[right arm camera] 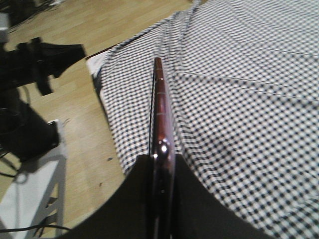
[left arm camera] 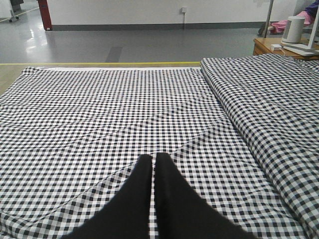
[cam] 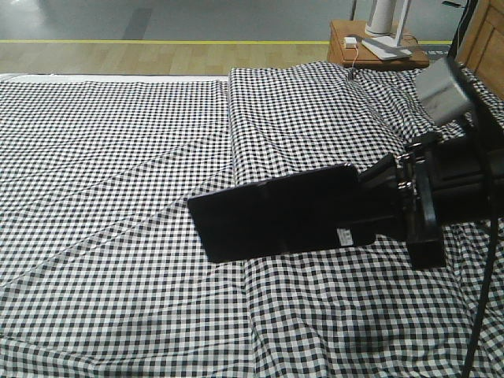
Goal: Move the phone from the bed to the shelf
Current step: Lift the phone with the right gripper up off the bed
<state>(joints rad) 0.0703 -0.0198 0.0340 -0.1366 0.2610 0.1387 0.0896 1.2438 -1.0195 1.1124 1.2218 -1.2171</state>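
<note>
One thin glossy black rectangular phone shows in the front view, pinched at one end by the right gripper and raised over the black-and-white checked bed near its right edge. In the left wrist view, the left gripper hangs over the bed, its fingers pressed almost together. In the right wrist view, black fingers clamp the phone edge-on.

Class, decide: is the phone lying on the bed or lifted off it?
Lifted: the phone hangs above the bed, clamped in the right gripper.
</note>
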